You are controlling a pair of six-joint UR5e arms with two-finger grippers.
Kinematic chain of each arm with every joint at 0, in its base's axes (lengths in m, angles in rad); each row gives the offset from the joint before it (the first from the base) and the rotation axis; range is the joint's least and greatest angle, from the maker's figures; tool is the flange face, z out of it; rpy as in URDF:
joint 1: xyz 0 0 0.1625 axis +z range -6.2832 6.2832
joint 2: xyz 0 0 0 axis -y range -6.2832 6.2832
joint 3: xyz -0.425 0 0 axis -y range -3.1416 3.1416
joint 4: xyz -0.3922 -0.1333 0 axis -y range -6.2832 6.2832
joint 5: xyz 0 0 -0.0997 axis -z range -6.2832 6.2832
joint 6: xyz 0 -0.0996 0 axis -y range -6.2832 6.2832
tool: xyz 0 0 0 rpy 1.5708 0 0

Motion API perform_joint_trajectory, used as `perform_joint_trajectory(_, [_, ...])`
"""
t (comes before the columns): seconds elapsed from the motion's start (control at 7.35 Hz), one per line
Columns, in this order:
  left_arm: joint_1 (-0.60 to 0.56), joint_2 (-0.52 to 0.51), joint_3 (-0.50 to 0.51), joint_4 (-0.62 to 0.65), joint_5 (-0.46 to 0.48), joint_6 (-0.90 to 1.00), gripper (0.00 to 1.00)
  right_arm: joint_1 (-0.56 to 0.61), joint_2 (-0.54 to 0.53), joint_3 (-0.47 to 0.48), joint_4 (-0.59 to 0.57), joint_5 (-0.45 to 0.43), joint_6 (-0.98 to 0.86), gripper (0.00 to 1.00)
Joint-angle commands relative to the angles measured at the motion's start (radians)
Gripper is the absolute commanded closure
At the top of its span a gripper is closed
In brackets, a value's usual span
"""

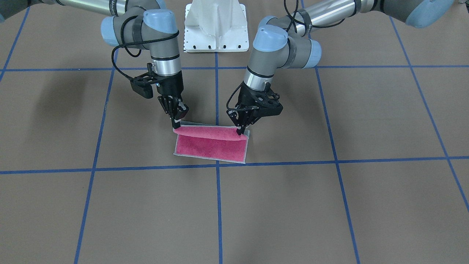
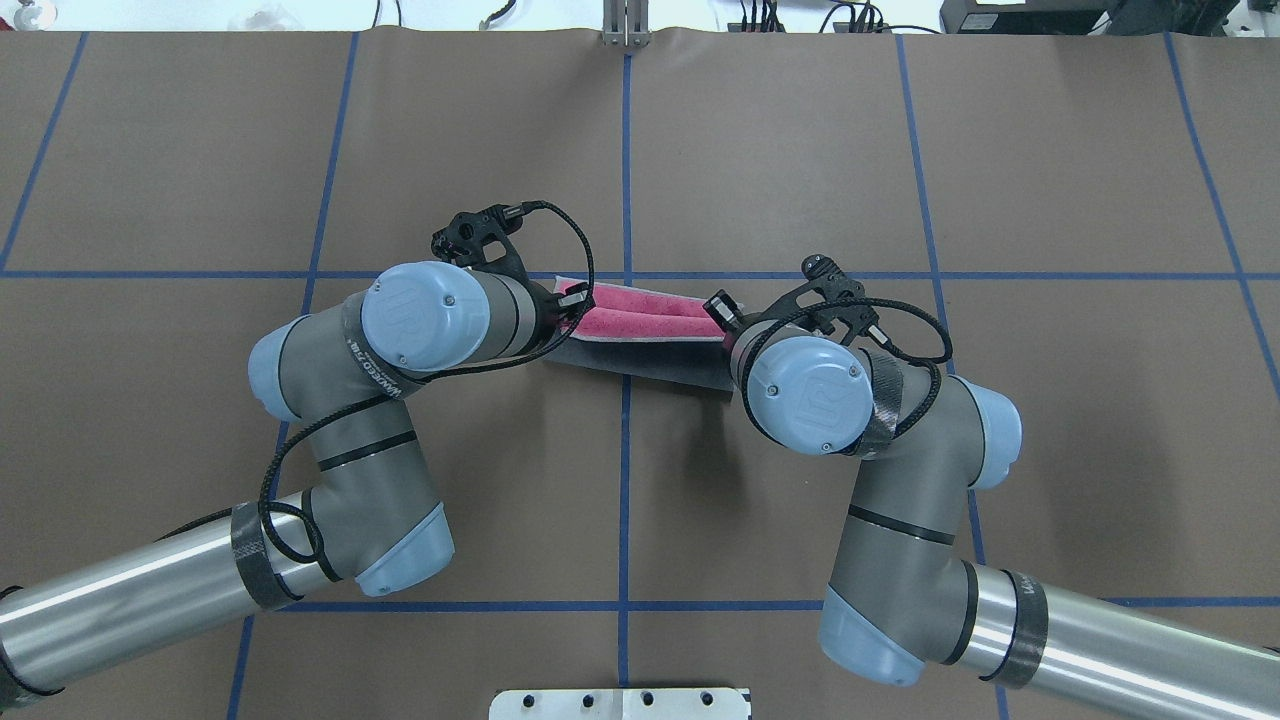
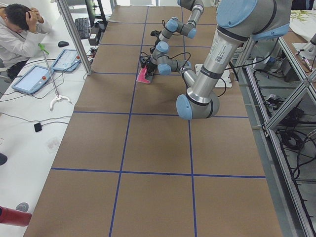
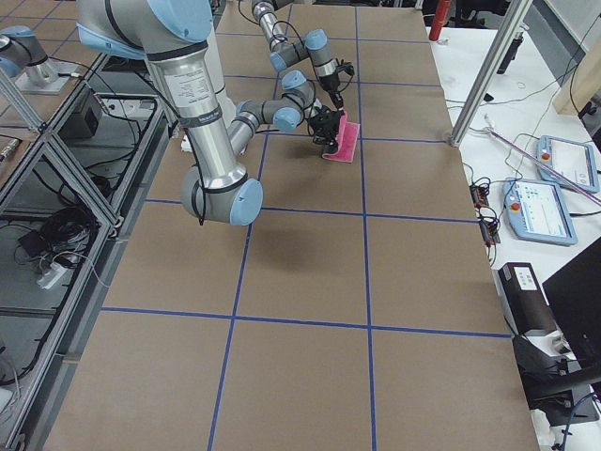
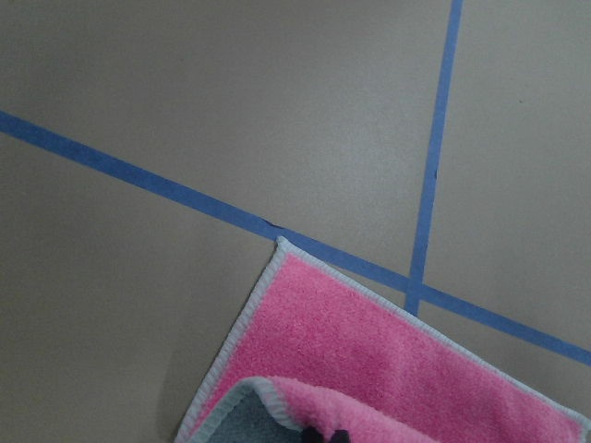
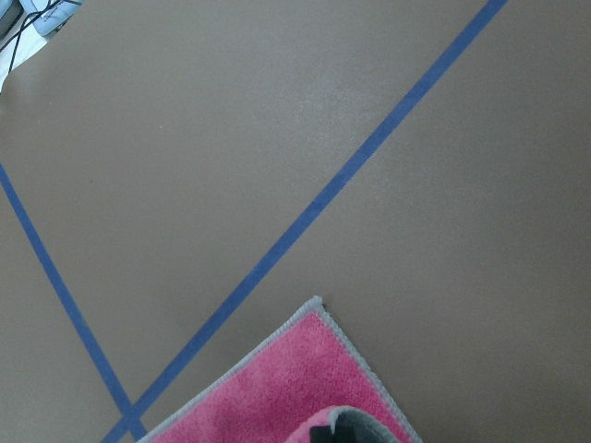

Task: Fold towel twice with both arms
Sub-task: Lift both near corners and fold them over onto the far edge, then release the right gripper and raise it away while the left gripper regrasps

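The towel (image 1: 210, 146) lies pink face up on the brown table near the middle blue line. Its robot-side edge is lifted and rolled over, showing the grey face in the overhead view (image 2: 640, 362). My left gripper (image 1: 242, 131) is shut on one lifted corner of the towel, and also shows in the overhead view (image 2: 572, 300). My right gripper (image 1: 176, 123) is shut on the other lifted corner, and shows in the overhead view (image 2: 722, 310). The left wrist view shows the pink face (image 5: 369, 351) with a curled grey-backed edge at the fingertips. The right wrist view shows a pink corner (image 6: 277, 388).
The white bolted pedestal (image 1: 216, 25) stands behind the arms. Blue tape lines (image 1: 217, 167) cross the brown table. An operator (image 3: 17, 29) sits at a side desk with tablets (image 3: 30, 79). A metal post (image 3: 74, 34) stands at the table's edge.
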Motion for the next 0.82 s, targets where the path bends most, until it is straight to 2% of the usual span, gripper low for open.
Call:
perform_joint_trajectory(0.0, [-0.017, -0.023, 0.025, 0.002, 0.001, 0.003, 0.2, 0.021, 0.05, -0.047, -0.001, 0.001, -0.051, 0.45])
perform_joint_trajectory(0.14, [-0.028, -0.043, 0.049, 0.005, 0.001, 0.003, 0.01, 0.047, 0.103, -0.112, -0.001, 0.01, -0.071, 0.21])
perform_joint_trajectory(0.27, [-0.051, -0.051, 0.05, 0.004, -0.002, 0.002, 0.01, 0.073, 0.131, -0.129, -0.001, 0.039, -0.08, 0.02])
perform_joint_trajectory(0.68, [-0.063, -0.046, 0.05, 0.001, -0.013, 0.008, 0.0, 0.128, 0.132, -0.117, 0.003, 0.153, -0.198, 0.01])
